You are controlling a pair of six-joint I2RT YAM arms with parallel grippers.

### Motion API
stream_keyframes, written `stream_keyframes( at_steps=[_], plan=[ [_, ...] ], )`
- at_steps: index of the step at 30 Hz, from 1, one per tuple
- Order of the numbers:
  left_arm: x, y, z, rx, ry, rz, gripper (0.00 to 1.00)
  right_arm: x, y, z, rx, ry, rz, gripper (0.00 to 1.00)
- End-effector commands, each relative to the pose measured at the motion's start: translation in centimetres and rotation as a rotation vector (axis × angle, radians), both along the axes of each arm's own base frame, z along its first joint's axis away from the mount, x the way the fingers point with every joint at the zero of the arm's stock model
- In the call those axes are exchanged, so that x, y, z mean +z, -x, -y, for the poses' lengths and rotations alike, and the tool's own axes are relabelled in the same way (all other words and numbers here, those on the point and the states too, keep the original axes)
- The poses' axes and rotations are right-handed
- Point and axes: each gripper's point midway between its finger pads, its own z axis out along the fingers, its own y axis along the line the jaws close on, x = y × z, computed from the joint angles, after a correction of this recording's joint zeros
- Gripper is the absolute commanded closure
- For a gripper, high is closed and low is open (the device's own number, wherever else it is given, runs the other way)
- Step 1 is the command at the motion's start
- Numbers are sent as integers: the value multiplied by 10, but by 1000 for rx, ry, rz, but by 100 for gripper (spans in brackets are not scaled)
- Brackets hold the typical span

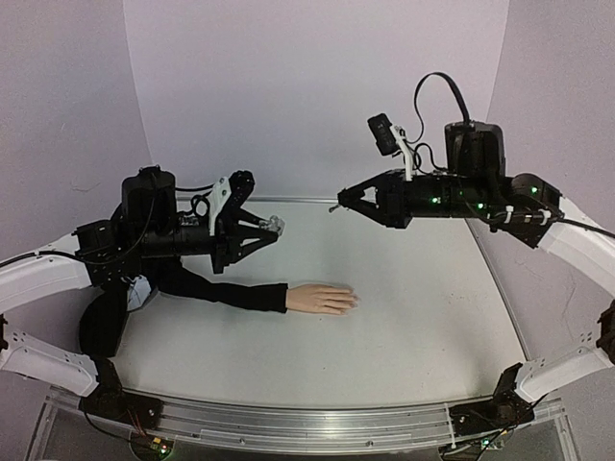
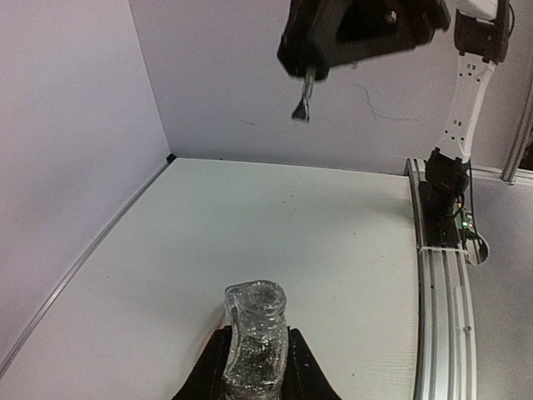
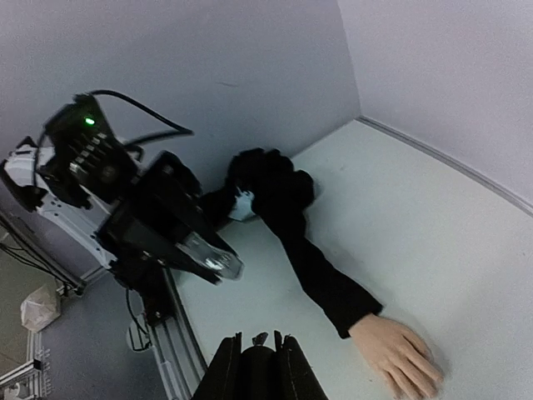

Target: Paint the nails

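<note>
Aloft — left hand (image 1: 273,227) grips bottle (image 2: 256,333) | right hand (image 1: 342,201) grips brush (image 2: 301,106)

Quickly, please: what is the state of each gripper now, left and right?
Left gripper: closed on the small clear glass bottle of glittery polish.
Right gripper: closed on the dark-capped polish brush.

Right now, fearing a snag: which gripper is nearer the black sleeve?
Left. The left gripper, clamping the bottle, hangs behind the sleeve; the right gripper, holding the brush, is farther, behind the mannequin hand.

The white table (image 1: 413,307) carries a mannequin hand (image 1: 322,299) and black sleeve (image 1: 221,288).
</note>
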Motion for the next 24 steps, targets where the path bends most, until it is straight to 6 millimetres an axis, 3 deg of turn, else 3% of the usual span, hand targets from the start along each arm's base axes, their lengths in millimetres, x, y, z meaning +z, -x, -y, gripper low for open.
stream_keyframes(
  at_steps=[1,3,11,24],
  plan=[
    [-13,21,2,-109,-23,-36,100,29,27,-15,124,-51,-13,100],
    [-17,22,4,-122,-32,-50,100,33,31,-21,146,-47,-18,100],
    [-27,22,10,-139,-57,-72,100,6,24,-54,159,99,-46,100],
    [-36,16,14,-125,-84,-92,100,-24,19,-73,164,205,-67,100]
  ],
)
